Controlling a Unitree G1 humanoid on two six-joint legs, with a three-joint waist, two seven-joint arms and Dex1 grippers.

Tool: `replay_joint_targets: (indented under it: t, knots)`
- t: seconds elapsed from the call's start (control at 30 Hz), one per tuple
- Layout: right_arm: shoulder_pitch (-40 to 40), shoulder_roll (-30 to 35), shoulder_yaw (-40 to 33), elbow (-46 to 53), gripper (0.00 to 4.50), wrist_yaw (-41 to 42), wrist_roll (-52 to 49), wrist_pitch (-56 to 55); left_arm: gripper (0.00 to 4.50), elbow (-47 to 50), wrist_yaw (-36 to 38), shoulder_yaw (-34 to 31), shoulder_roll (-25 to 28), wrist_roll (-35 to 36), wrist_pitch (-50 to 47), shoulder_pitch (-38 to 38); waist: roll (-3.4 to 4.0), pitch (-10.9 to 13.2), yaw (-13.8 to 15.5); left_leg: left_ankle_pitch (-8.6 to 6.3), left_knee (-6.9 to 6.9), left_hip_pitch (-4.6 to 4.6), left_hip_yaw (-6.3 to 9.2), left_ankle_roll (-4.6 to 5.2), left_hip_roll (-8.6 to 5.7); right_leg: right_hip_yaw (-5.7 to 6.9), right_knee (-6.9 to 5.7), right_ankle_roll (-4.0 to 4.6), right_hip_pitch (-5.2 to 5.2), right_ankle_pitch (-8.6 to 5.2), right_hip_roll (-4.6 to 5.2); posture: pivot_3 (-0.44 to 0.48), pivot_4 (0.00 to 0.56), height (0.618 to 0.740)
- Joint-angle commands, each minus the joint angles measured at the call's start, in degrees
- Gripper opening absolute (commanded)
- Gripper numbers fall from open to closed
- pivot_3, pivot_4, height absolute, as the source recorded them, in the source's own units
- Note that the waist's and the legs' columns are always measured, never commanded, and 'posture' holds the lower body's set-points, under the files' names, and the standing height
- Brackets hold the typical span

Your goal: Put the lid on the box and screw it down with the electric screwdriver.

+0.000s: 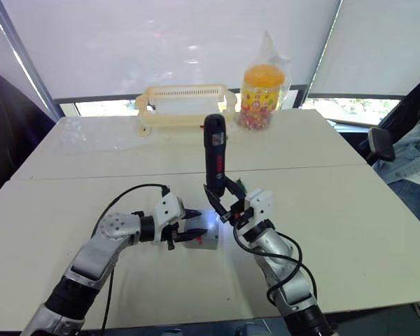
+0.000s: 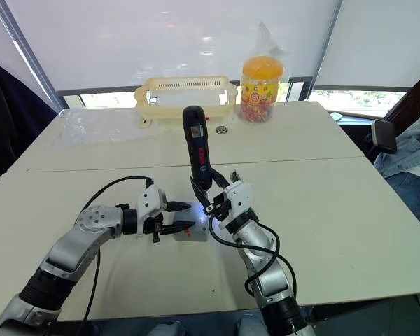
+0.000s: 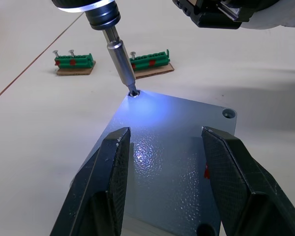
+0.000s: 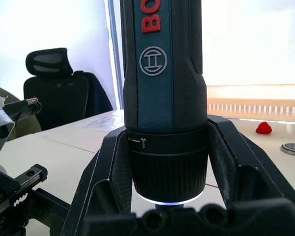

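The grey lid (image 3: 172, 147) lies flat on top of the grey box (image 1: 203, 240), near the table's front middle. My left gripper (image 3: 162, 130) is open, its two black fingers (image 3: 108, 172) spread just over the lid's top. My right gripper (image 1: 225, 203) is shut on the lower body of the black electric screwdriver (image 1: 215, 150), holding it nearly upright. The screwdriver's metal bit (image 3: 120, 59) sits on a screw in the lid's corner hole (image 3: 133, 92). Its tip light is on and casts a bluish glow over the lid. Another corner hole (image 3: 228, 114) is empty.
Two green screw holders (image 3: 74, 61) (image 3: 150, 61) with upright screws lie just beyond the box. At the table's far edge stand a cream basket (image 1: 185, 105) and a candy jar with an orange lid (image 1: 261, 94). An office chair (image 1: 381, 143) and a person's denim sleeve (image 1: 413, 161) are at the right.
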State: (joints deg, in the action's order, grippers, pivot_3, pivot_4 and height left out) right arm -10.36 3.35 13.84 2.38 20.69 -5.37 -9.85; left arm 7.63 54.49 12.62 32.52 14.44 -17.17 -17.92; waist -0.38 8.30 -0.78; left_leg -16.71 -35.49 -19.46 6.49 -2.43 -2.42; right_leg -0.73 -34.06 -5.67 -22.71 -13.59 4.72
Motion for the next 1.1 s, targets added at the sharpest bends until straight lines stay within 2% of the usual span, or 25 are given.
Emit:
replay_joint_targets:
  t: [0.03, 0.73, 0.87, 0.97, 1.03, 1.1]
  knots:
    - [3.84, 1.74, 0.28, -10.85, 1.78, 0.9, 1.37, 5.18, 2.32, -2.13, -0.32, 1.55, 1.09, -2.62, -1.84, 1.49, -0.02, -0.06, 0.02, 0.0, 0.05, 0.0, 0.0, 0.0, 0.0, 0.0, 0.02, 0.0, 0.01, 0.0, 0.0, 0.0, 0.15, 0.74]
    - [4.77, 2.28, -0.13, -10.9, 1.78, 0.25, 2.05, 4.17, 2.32, -2.39, 0.0, 1.54, 1.36, -2.7, -1.64, 1.17, -0.02, -0.27, 0.03, 0.0, 0.3, 0.04, 0.02, -0.01, 0.0, -0.01, 0.06, 0.01, 0.03, -0.08, 0.0, 0.0, 0.15, 0.74]
    - [2.24, 2.17, -2.74, 0.31, 1.78, -1.01, -0.39, 6.36, 2.32, -3.57, 0.16, 1.83, 1.09, -2.96, -0.94, 0.77, 0.01, -0.2, 0.15, 0.0, 0.29, 0.0, 0.03, -0.01, 0.0, 0.0, 0.06, 0.01, -0.07, -0.08, 0.01, 0.0, 0.15, 0.74]
    - [0.55, 2.71, -5.06, 11.17, 1.78, -2.0, -3.12, 12.16, 2.32, -5.08, 0.26, 2.24, 0.59, -3.32, 0.05, 0.18, 0.12, 0.1, 0.49, 0.12, 0.26, -0.12, 0.03, 0.18, -0.02, 0.01, 0.03, 0.0, -0.46, -0.07, 0.0, 0.0, 0.15, 0.74]
    - [-1.11, 3.7, -6.67, 19.35, 1.78, -2.63, -6.0, 18.07, 2.32, -5.97, 0.4, 2.45, 0.15, -3.41, 0.72, -0.48, 0.35, 0.25, 0.95, 0.16, 0.22, -0.49, 0.02, 0.19, -0.08, 0.03, 0.0, -0.01, -0.6, -0.02, -0.01, 0.0, 0.15, 0.74]
    - [-4.21, 4.83, -8.86, 26.89, 1.78, -3.95, -9.66, 25.16, 2.32, -6.65, 0.8, 2.74, -0.04, -3.66, 1.77, -1.15, 0.41, 0.45, 1.45, 0.24, 0.12, -1.09, 0.04, 0.09, -0.12, 0.09, -0.14, 0.1, -1.19, 0.22, -0.1, 0.0, 0.15, 0.74]
